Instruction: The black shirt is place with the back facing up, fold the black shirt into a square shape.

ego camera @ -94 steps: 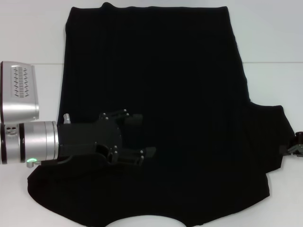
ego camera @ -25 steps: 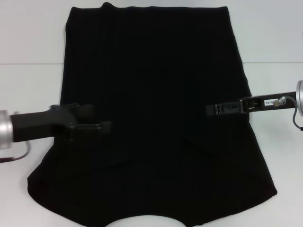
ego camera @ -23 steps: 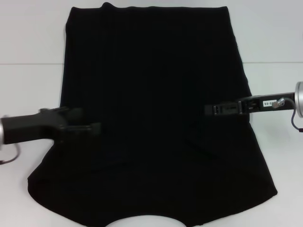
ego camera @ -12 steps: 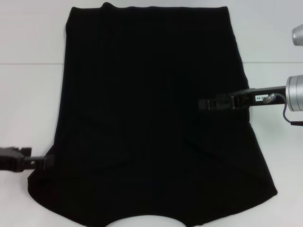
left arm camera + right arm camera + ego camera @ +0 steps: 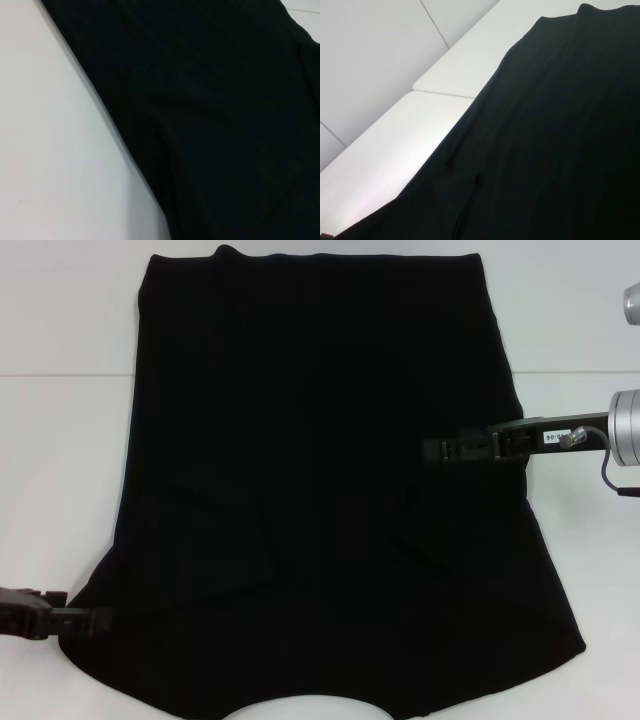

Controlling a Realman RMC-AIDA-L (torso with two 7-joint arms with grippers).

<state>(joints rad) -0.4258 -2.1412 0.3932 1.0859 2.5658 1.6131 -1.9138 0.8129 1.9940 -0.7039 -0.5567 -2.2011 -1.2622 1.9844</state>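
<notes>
White worktop (image 5: 60, 450) carries the shirt (image 5: 320, 490), both sleeves now folded in. Nearest, the left gripper (image 5: 85, 620) has drawn back to the near-left shoulder; farther, the right gripper (image 5: 450, 448) has moved in over the shirt. Their fingers' state: open on the left gripper; on the right, cannot tell. Lengthwise folding likely follows.

Left gripper (image 5: 85, 619) low at near left, reaching inward – right gripper (image 5: 440, 449) extended inward from right, mid-height.

The black shirt (image 5: 320, 490) is cut off by the head view's lower edge. Black on black, the right gripper (image 5: 432, 450) may have its fingers together or apart; they cannot be made out. The left gripper (image 5: 95, 621) is open.
</notes>
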